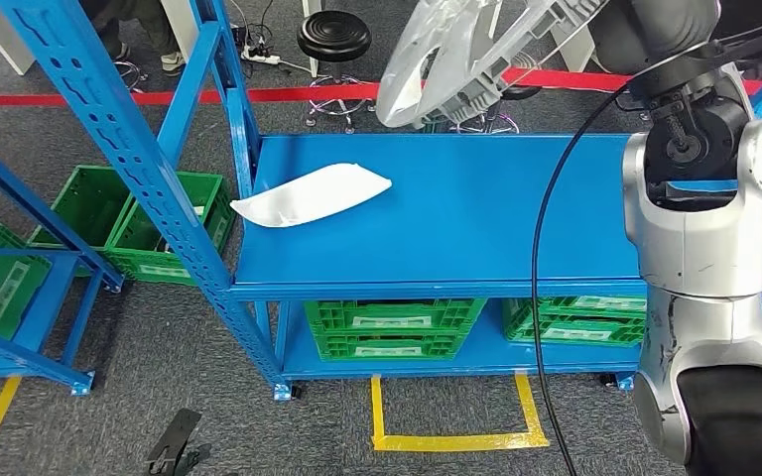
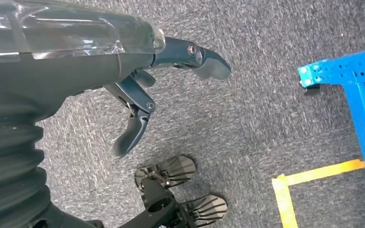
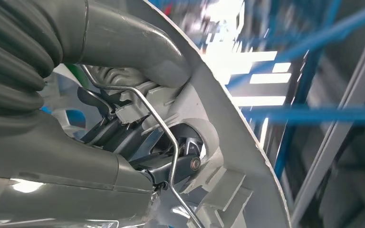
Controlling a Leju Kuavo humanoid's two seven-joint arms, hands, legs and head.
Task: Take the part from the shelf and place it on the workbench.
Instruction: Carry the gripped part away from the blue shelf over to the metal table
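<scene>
Blue steel makes up the biggest thing in sight, the shelf rack [image 1: 139, 188] whose slanted uprights cross the left of the head view, and joined to it the blue worktop [image 1: 476, 218], a flat deck with a lower tier beneath. Grey carpet [image 1: 159, 357] runs under all of it, marked by a red tape line [image 1: 159, 97] along the far side and a yellow taped square [image 1: 453, 441] on the near side. The robot's silver right arm [image 1: 704, 228] rises along the right of the head view, a black cable [image 1: 541, 297] looping down beside it. Green crates [image 1: 392, 327] sit on the lower tier, and more green crates [image 1: 149, 223] stand on the floor behind the rack's left uprights. High above the worktop's far edge the right hand [image 3: 138, 137] grips a pale grey moulded part [image 1: 461, 59], its fingers [image 3: 119, 128] and thick thumb clenched onto the part's ribbed inner side, as the right wrist view shows; the part is lifted clear of the worktop. A second white curved part [image 1: 313, 194] lies flat on the worktop near its left end. A black stool [image 1: 334, 38] stands beyond the red tape. The left hand [image 2: 157, 90] hangs over the carpet with its fingers [image 2: 133, 128] spread and holding nothing
</scene>
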